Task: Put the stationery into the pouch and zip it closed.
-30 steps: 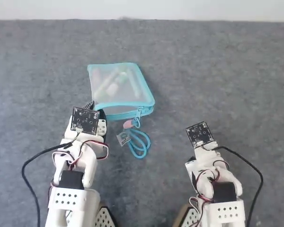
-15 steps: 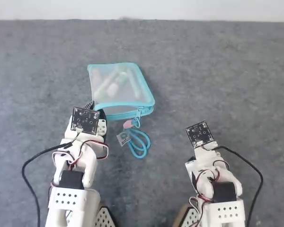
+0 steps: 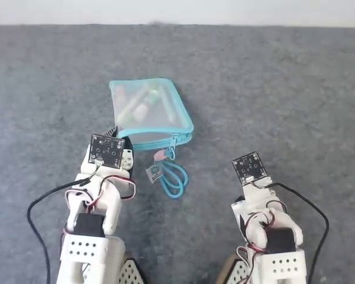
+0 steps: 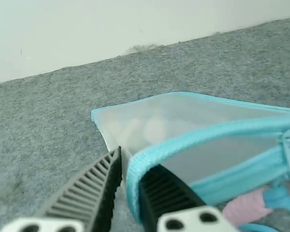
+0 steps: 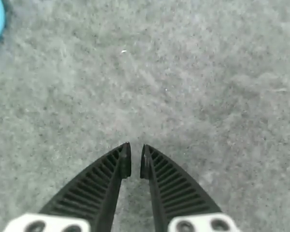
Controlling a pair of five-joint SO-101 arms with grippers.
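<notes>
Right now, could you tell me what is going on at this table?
The left claw is clamped on the teal zipper edge of the pouch, which lies on the grey table with stationery inside and looks zipped. The right claw is shut over bare table, holding nothing.

- Grey carpet (image 3: 284,89) runs right of the pouch (image 3: 151,112) to the far wall (image 3: 177,12).
- A blue cord (image 3: 176,177) lies just near of the pouch's right corner, blocking that side.
</notes>
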